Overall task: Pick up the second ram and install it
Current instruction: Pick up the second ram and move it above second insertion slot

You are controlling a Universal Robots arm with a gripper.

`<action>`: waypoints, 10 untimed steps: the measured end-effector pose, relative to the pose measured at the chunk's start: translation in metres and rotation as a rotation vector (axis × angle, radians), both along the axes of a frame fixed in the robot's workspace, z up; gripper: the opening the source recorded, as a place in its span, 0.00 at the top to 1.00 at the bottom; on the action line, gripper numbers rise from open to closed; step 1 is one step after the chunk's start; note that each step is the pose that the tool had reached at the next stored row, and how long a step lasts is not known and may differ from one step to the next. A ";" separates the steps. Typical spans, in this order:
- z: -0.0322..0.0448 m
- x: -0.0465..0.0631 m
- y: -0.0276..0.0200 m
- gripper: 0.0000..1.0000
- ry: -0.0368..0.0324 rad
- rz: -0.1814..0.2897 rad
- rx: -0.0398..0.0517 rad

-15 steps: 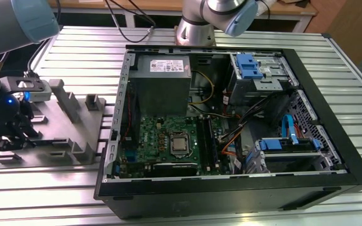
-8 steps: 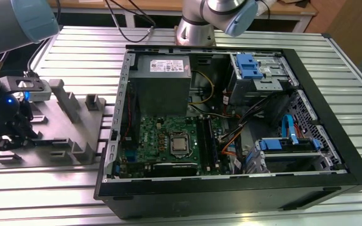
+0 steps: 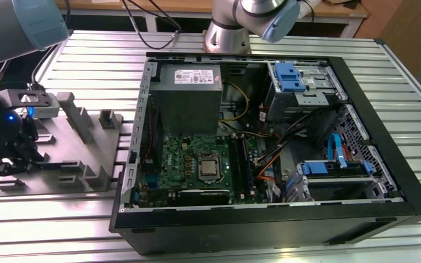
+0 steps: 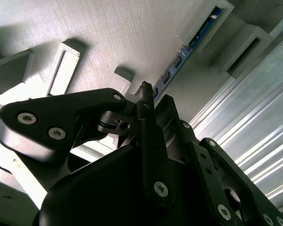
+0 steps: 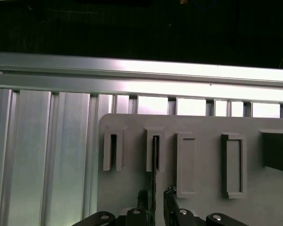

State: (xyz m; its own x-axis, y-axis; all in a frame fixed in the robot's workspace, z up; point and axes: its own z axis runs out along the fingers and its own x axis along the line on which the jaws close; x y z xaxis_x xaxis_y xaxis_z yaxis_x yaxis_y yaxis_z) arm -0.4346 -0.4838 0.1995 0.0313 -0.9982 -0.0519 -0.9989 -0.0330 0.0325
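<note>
Jaws: black metal, partly open, one on each side of the second ram (image 5: 154, 181), with a small gap on both sides.
Second ram: thin, dark, flat stick, standing on its edge in a narrow slot of the holder (image 5: 122, 193).
Holder: flat dull grey plate with raised box-shaped slots.
Surface (image 3: 50, 230): shiny silver metal with long ribs.
Computer case (image 3: 386, 164): black open box beside the holder, green motherboard (image 3: 188, 159) inside.
</note>
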 end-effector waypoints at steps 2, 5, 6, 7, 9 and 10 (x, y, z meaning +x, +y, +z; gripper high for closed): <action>0.0001 0.000 -0.0002 0.73 0.0001 0.000 -0.0001; 0.0000 0.000 -0.0003 0.74 0.0000 0.000 -0.0001; 0.0000 0.000 -0.0004 0.74 0.0001 0.000 -0.0001; 0.0000 0.000 -0.0005 0.74 0.0000 0.000 0.0000; 0.0000 0.000 -0.0006 0.81 0.0001 0.000 -0.0001; 0.0000 0.000 -0.0006 0.81 0.0001 0.000 -0.0001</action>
State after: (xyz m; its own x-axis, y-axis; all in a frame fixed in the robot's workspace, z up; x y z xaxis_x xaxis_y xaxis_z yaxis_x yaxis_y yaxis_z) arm -0.4346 -0.4844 0.1995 0.0314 -0.9982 -0.0518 -0.9989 -0.0331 0.0326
